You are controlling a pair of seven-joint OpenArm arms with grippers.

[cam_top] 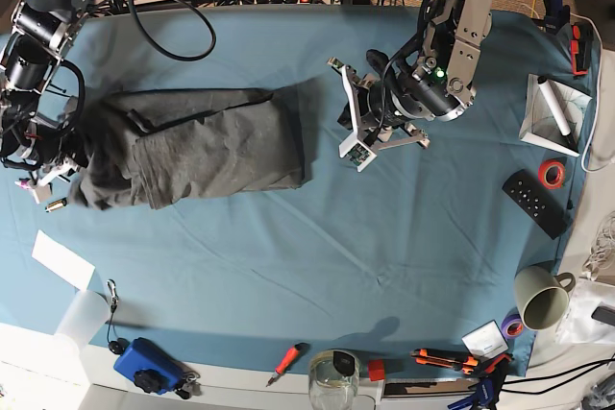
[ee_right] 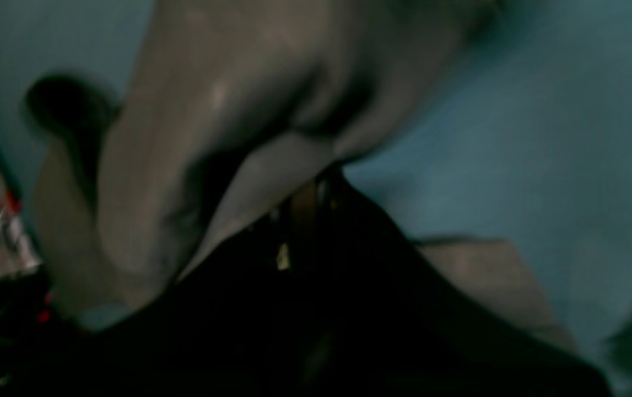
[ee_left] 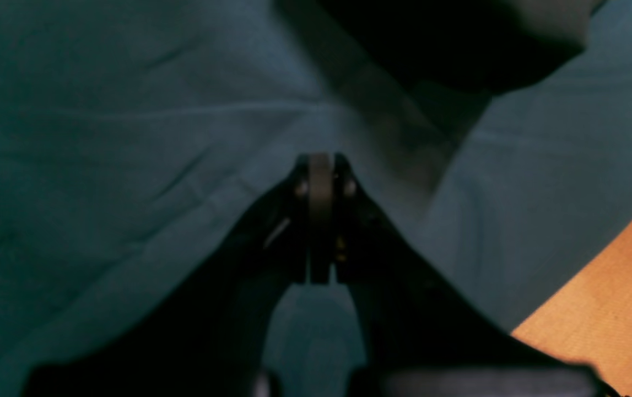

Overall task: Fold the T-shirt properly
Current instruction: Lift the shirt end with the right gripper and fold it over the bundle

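Note:
The dark grey T-shirt [cam_top: 192, 146] lies bunched and partly folded on the left half of the blue tablecloth [cam_top: 317, 247]. My right gripper [cam_top: 56, 178] is at the shirt's left edge. In the right wrist view its jaws [ee_right: 310, 184] are together with a fold of the T-shirt [ee_right: 211, 110] pinched at their tips. My left gripper [cam_top: 354, 127] hangs to the right of the shirt, apart from it. In the left wrist view it [ee_left: 321, 165] is shut with nothing in it, over bare tablecloth [ee_left: 101, 138].
Along the right edge are a white box [cam_top: 557, 108], a red tape roll [cam_top: 551, 174], a black remote [cam_top: 536, 204] and a mug [cam_top: 541, 297]. At the front lie a screwdriver [cam_top: 285, 360], a jar [cam_top: 333, 376], a blue device [cam_top: 149, 364] and white paper [cam_top: 62, 261].

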